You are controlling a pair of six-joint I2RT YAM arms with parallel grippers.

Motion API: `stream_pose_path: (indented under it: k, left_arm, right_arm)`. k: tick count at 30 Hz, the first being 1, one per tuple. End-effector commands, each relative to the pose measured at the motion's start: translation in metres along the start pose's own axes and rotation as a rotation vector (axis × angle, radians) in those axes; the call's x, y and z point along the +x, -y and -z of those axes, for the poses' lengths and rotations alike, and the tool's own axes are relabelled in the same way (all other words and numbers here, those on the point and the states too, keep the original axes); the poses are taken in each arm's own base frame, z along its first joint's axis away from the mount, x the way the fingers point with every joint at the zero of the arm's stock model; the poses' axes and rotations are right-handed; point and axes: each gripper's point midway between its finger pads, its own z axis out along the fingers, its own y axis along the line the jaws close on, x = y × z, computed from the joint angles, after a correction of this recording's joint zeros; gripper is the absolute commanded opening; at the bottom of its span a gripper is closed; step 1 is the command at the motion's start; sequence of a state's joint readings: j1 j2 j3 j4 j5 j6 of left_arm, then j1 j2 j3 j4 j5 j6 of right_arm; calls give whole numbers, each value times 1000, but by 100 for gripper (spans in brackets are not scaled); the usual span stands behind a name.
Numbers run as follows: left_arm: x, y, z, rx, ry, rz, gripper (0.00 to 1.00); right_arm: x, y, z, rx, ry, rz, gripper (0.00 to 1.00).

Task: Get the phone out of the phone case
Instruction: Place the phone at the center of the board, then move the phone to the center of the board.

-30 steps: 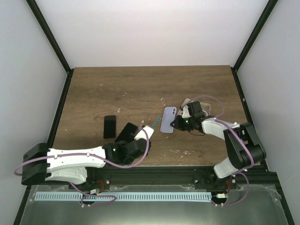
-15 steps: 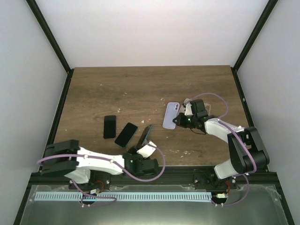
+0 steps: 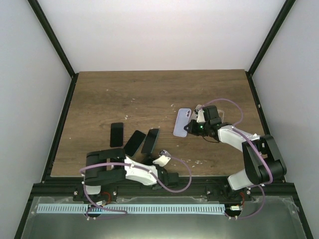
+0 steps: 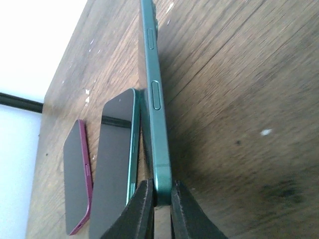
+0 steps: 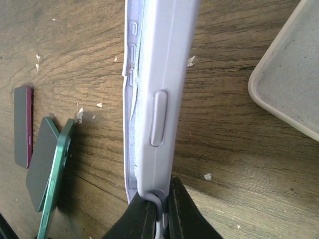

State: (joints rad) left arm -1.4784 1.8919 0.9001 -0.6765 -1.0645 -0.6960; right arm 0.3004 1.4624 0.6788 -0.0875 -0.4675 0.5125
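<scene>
Entry: lilac phone case point(image 5: 159, 74), right of counter centre, held at a tilt; phone inside hard to make out. Right gripper point(image 5: 160, 205) clamping case end; be flexing lip off phone gently, not squeezing both. Right arm reaching from near right corner, wrist rolled. Left gripper point(image 4: 158, 204) pinching green slab point(image 4: 155, 114) at a tilt, near edge.

The wooden bench point(image 3: 149, 92) was dark brown, flecked with pale specks. Plain white walls point(image 3: 159, 35) enclosed it on three sides, with black posts point(image 3: 52, 36) at the back corners.
</scene>
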Motion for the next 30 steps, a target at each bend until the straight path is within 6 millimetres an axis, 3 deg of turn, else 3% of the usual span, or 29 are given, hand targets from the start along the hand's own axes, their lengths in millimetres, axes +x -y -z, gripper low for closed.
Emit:
stream_pose_path:
  k: [1, 6, 11, 15, 18, 23, 30]
  left_arm:
    - [46, 15, -14, 71, -220, 74, 14]
    - [28, 16, -5, 139, -193, 128, 52]
    - [-7, 17, 17, 284, -146, 202, 64]
    - [-41, 15, 34, 399, -87, 258, 69]
    - [-62, 20, 36, 537, -62, 337, 67]
    - [-95, 17, 20, 669, -22, 501, 59]
    - [-120, 27, -9, 835, -56, 659, 56]
  right_arm:
    - [-16, -6, 3, -13, 35, 19, 1]
    - [-18, -6, 4, -11, 39, 20, 1]
    - [-20, -7, 6, -10, 47, 16, 1]
    - [-26, -4, 9, -5, 64, 11, 2]
    - [-35, 3, 15, 0, 90, -12, 1]
    - [-45, 11, 27, -8, 129, -25, 1]
    - [-52, 1, 37, -53, 154, 0, 1]
